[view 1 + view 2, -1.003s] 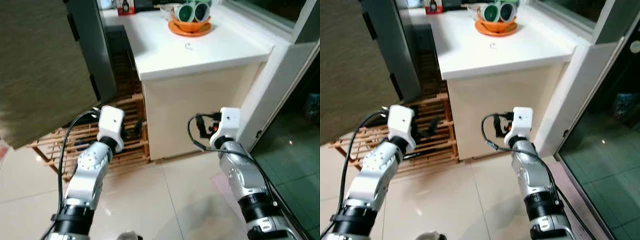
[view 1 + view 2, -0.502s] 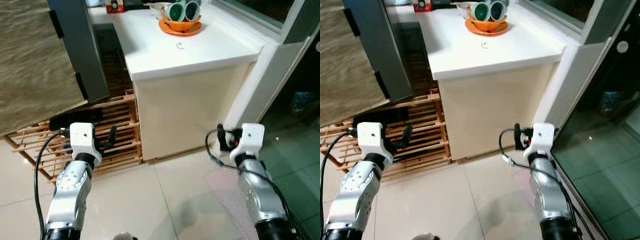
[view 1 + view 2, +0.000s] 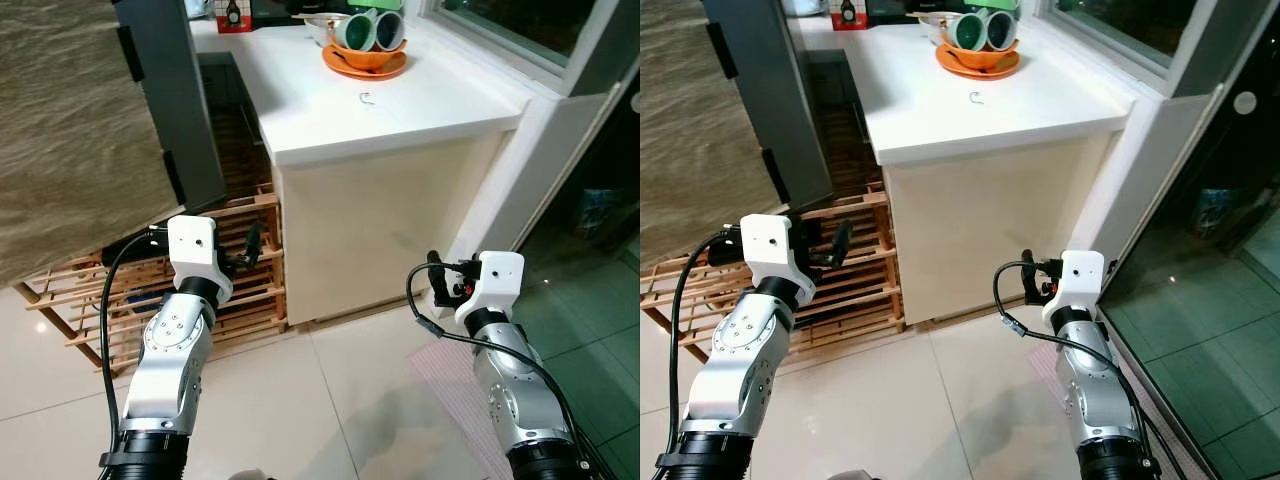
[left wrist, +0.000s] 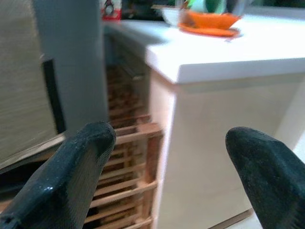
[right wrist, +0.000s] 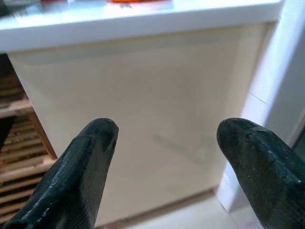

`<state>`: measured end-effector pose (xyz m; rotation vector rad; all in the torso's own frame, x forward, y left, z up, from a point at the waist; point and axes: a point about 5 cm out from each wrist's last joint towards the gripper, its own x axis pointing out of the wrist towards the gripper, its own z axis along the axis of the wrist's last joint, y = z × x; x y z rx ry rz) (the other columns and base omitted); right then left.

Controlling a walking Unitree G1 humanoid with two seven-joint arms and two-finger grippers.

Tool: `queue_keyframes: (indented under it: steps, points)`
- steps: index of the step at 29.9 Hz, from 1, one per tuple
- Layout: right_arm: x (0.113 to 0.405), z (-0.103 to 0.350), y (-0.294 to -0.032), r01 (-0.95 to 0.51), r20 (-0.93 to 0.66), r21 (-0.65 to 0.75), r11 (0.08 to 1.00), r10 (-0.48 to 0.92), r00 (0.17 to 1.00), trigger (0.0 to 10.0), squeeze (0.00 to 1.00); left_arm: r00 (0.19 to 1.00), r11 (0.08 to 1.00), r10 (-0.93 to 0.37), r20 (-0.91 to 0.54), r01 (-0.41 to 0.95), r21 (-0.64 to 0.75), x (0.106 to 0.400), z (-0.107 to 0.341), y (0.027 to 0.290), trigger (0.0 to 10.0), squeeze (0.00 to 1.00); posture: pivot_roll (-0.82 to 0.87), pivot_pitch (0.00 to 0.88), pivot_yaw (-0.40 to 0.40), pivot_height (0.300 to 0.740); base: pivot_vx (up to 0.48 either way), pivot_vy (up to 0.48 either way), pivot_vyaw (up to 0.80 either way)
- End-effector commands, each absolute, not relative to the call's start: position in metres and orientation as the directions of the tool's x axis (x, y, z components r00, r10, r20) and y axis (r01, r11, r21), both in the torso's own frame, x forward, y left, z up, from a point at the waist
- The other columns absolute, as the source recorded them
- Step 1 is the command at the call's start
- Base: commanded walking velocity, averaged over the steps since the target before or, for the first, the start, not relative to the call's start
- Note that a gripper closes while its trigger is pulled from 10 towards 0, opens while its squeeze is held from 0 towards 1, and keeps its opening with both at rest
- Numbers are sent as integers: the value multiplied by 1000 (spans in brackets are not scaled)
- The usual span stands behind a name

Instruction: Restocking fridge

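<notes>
My left gripper (image 4: 167,157) is released, its two black fingers (image 4: 71,171) spread wide and holding nothing, raised in front of the low slatted wooden rack (image 3: 230,290) that stands on the pale tiled floor (image 3: 330,400). My right gripper (image 5: 167,162) is likewise released and empty, fingers apart, facing the cream front panel of the white-topped cabinet (image 3: 390,220). On that white countertop (image 3: 400,100), well beyond and above both grippers, an orange bowl (image 3: 365,58) on an orange plate holds two green cups (image 3: 368,30) lying on their sides with their mouths toward me; a small white hook-shaped item (image 3: 367,97) lies just in front of it. A small red-labelled box (image 3: 232,16) stands at the far end of the counter. To my left, the tall grey door (image 3: 165,100) with black hinges rises above the wooden rack, between my left gripper and the far counter end. A dark glass sliding door (image 3: 600,200) stands at my right, and a pinkish mat (image 3: 450,370) lies on the floor beneath my right arm.
</notes>
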<state>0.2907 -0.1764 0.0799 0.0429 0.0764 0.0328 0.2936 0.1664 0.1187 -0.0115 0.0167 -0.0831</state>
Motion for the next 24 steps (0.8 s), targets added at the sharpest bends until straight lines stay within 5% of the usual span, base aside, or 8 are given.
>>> queue_keyframes:
  steps: [1, 11, 24]
  points:
    - [291, 82, -183, -23, -69, 34, 999, 25, 997, 10000, 0, 997, 997, -71, -29, 72, 4, 300, 119, 161, 10000, 0, 13, 0, -10, 740, 0, 0, 0]
    - [292, 80, -180, -34, -87, 88, 996, 41, 995, 10000, 0, 998, 998, -55, -25, 54, -8, 303, 120, 160, 10000, 0, 9, 0, -4, 740, 0, 250, 0]
    - [298, 82, -171, -97, -108, 98, 990, 108, 988, 10000, 0, 1000, 1000, 13, -3, -13, -3, 302, 123, 165, 10000, 0, 19, 0, -19, 740, 0, 480, 540]
